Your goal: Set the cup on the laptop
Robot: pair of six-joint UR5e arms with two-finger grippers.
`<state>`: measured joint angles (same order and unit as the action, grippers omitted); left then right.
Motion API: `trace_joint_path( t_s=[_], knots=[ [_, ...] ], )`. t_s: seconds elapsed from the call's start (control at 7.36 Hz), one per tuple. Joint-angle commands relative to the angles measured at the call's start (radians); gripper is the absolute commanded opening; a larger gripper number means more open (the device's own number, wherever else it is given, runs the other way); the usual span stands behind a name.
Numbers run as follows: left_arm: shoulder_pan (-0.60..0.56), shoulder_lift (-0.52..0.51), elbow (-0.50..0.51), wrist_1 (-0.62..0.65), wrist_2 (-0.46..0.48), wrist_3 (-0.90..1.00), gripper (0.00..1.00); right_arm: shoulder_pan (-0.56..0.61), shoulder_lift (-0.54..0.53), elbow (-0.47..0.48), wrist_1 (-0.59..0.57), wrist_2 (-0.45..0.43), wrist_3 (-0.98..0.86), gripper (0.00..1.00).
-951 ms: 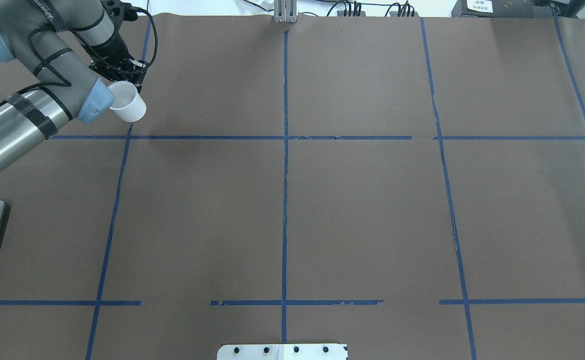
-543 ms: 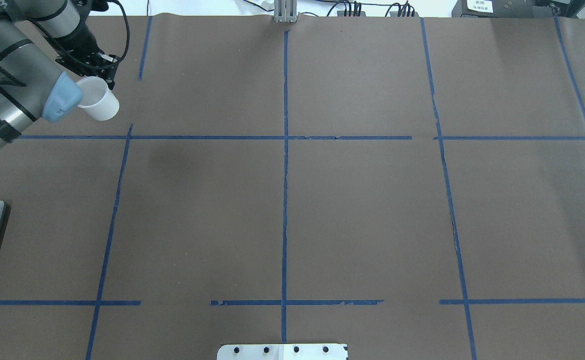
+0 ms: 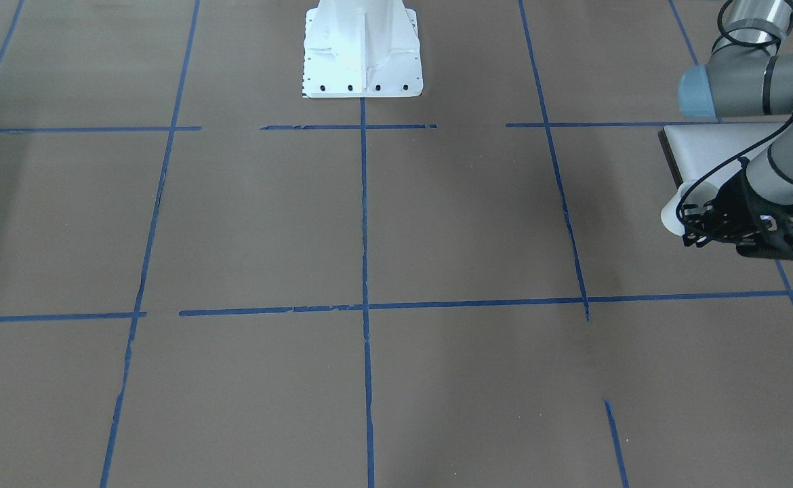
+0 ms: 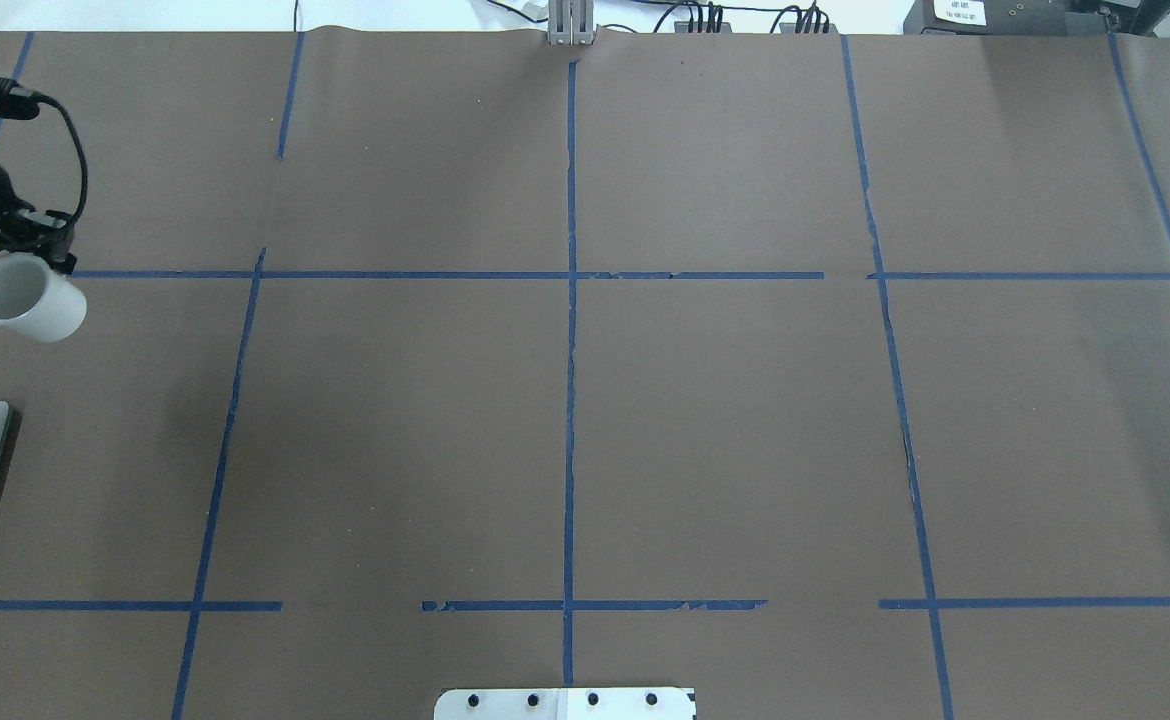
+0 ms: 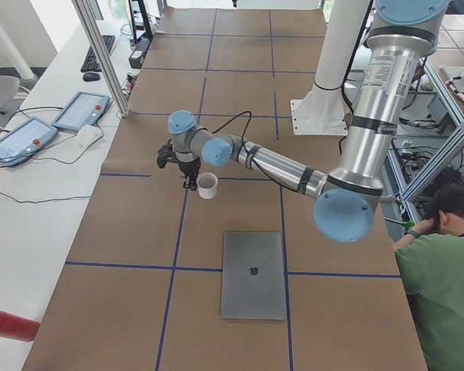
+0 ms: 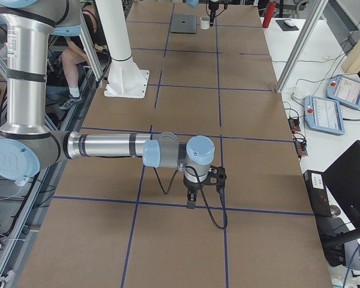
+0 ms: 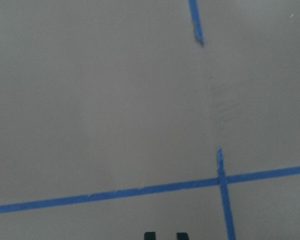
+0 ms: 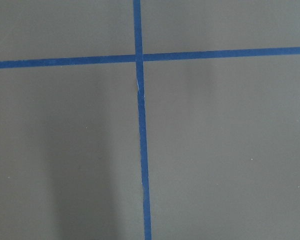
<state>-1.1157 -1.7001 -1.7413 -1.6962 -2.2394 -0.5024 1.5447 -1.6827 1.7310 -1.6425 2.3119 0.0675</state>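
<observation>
Brown paper-covered table (image 4: 725,400), marked into rectangles by blue tape lines (image 4: 570,400); several strips torn or broken. White side desk (image 5: 31,185) alongside carries two blue-and-grey tablet pendants (image 5: 81,110), a black keyboard (image 5: 91,58) and a black mouse (image 5: 93,76). Aluminium frame post (image 5: 116,85) stands at the table's edge. Person in green shirt (image 5: 441,286) at the opposite side. Lighting even, shadows faint.

left tool (image 3: 698,225) | clasping cup (image 3: 672,211) | cup beside laptop (image 3: 708,146) corner | taped table (image 3: 437,224)
</observation>
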Motion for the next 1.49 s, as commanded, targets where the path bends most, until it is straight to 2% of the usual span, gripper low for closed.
trace_joint_path(
  t_s=[0.0, 0.14, 0.27, 0.68, 0.95, 1.09, 1.22, 1.36],
  knots=[
    [-0.025, 0.303, -0.083, -0.223, 0.000, -0.010, 0.00, 0.000, 0.000, -0.001, 0.000, 0.000, 0.000, 1.00],
    [-0.026, 0.392, -0.063, -0.349, 0.000, -0.010, 0.00, 0.000, 0.000, -0.001, 0.000, 0.000, 0.000, 1.00],
    [-0.026, 0.439, -0.041, -0.409, 0.000, -0.008, 0.00, 0.000, 0.000, -0.001, 0.000, 0.000, 0.000, 1.00],
    [-0.026, 0.439, 0.164, -0.622, -0.002, -0.011, 0.00, 0.000, 0.000, -0.001, 0.000, 0.000, 0.000, 1.00],
    [-0.026, 0.438, 0.215, -0.660, -0.003, -0.011, 0.00, 0.000, 0.000, -0.001, 0.001, 0.000, 0.000, 1.00],
    [-0.023, 0.435, 0.219, -0.660, -0.006, -0.008, 0.08, 0.000, 0.000, -0.001, 0.000, 0.000, 0.000, 1.00],
    [-0.021, 0.424, 0.233, -0.662, -0.008, 0.001, 0.99, 0.000, 0.000, -0.001, 0.000, 0.000, 0.000, 1.00],
    [-0.022, 0.421, 0.232, -0.662, -0.008, 0.002, 1.00, 0.000, 0.000, -0.001, 0.001, 0.000, 0.000, 1.00]
  ],
)
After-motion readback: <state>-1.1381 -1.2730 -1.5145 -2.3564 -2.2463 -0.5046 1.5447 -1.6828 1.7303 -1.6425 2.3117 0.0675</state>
